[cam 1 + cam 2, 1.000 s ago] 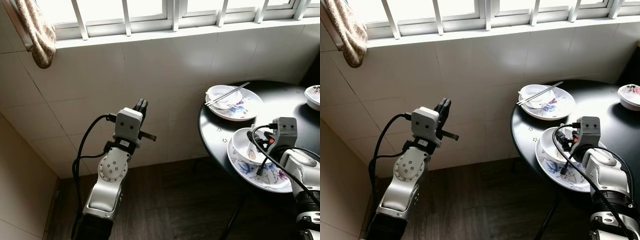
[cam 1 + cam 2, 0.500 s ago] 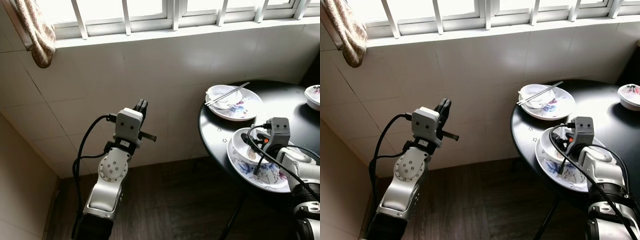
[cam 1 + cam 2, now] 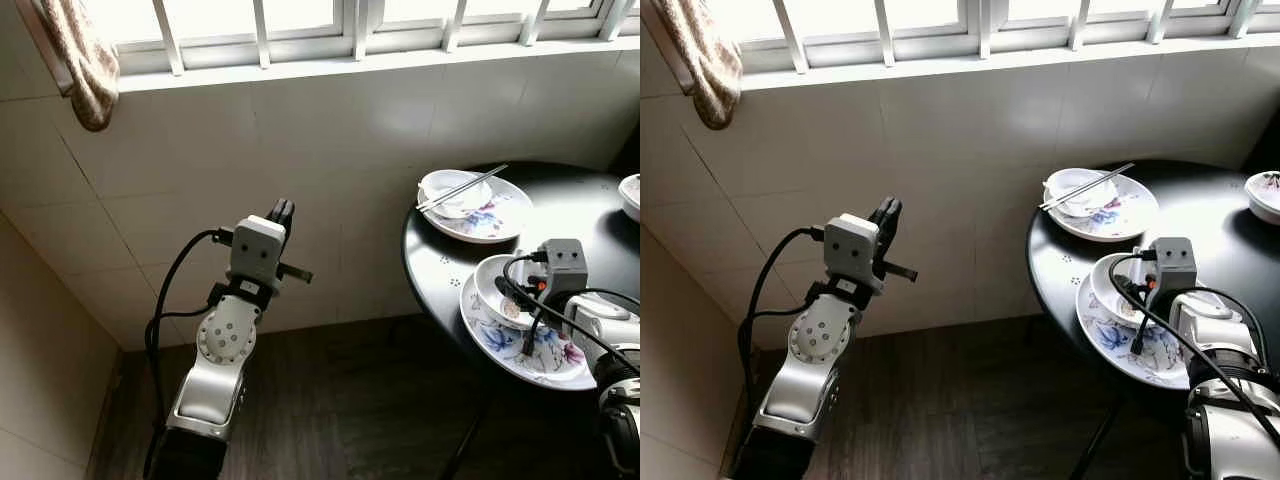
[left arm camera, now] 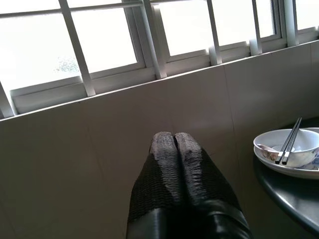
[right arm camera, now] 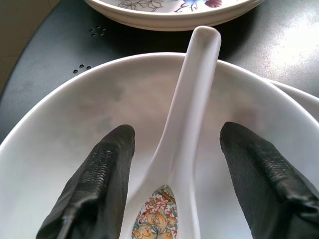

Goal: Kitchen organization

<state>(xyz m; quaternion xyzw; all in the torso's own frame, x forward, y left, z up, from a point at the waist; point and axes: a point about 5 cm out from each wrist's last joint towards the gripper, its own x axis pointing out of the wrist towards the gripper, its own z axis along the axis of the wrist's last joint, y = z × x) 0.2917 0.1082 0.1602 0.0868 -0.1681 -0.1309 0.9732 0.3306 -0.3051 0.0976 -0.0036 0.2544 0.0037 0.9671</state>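
Note:
A round black table (image 3: 440,262) holds a floral plate (image 3: 497,342) with a white bowl (image 3: 494,288) on it. My right gripper (image 5: 177,130) is open inside that bowl (image 5: 75,124), one finger on each side of a white ceramic spoon (image 5: 192,94) lying in it. Farther back stands a second plate (image 3: 495,215) carrying a bowl (image 3: 447,190) with chopsticks (image 3: 464,186) laid across. My left gripper (image 3: 283,208) is raised before the tiled wall, left of the table, with its fingers (image 4: 164,149) pressed together on nothing.
Another small bowl (image 3: 632,192) sits at the table's far right edge. A cloth (image 3: 85,62) hangs at the barred window's upper left. Dark wooden floor (image 3: 330,400) lies between the left arm and the table; a table leg (image 3: 462,440) slants below.
My right gripper has edged a little toward the near bowl. The whole view has shifted slightly. The left arm has kept its pose.

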